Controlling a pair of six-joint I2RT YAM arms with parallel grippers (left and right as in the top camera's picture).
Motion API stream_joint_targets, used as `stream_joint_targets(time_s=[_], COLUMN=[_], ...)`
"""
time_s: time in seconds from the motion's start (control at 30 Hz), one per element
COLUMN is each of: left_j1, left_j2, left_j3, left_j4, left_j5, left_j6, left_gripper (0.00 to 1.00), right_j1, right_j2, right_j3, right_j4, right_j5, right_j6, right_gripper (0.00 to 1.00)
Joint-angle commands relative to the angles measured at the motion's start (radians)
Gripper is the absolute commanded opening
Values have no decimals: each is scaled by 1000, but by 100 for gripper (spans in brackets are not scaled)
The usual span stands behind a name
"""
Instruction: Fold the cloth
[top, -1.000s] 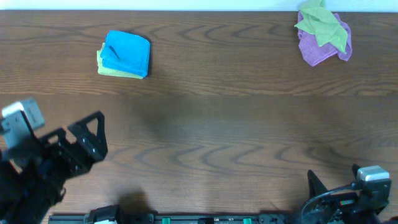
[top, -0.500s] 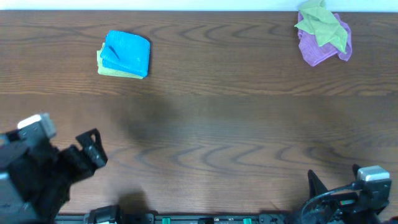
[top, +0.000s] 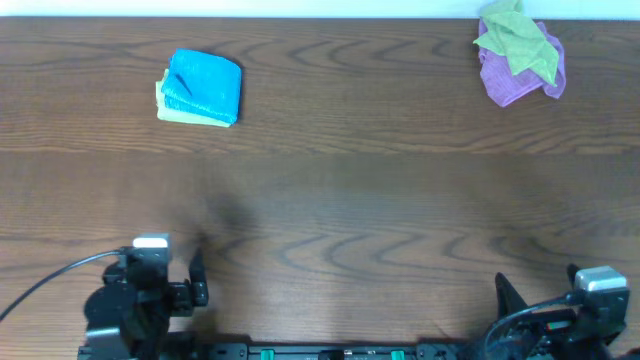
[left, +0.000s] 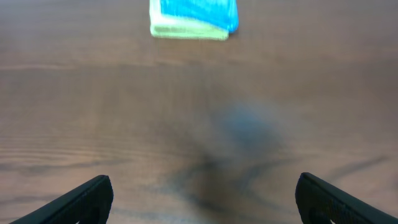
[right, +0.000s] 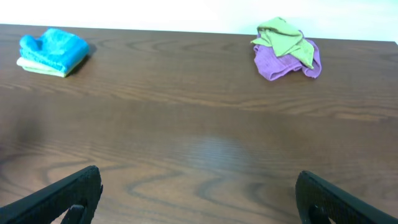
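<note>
Two cloths sit stacked at the far left of the dark wooden table (top: 350, 200): the bright sky-blue terry cloth (top: 205, 85), folded into a compact square, lies on top of a folded pale yellow-green cloth (top: 185, 116). From that neat shape, the fold looks finished, with nothing obvious left to do. The left fingers (left: 87, 196) are spread wide and hold nothing, well apart from the stack. The right fingers (right: 68, 193) are likewise spread and empty. A crumpled purple cloth (top: 510, 85) lies far right.
</note>
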Motion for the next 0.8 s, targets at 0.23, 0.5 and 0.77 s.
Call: stream_joint_targets(time_s=[0.23, 0.5, 0.77], left_j1=[-58, -84, -80], left_j2=[-137, -155, -155], left_j3=[-262, -350, -380], left_j4=[81, 97, 108], left_j5=[-7, -13, -217], left_j6=[81, 79, -140], left_gripper=[95, 95, 95], right_j1=[7, 8, 7], right_j2=[-2, -2, -2], right_j3=[2, 2, 2], right_j4=[-1, -1, -1], right_j5=[11, 11, 11], right_j6=[-16, -16, -16], right_gripper=[99, 99, 99])
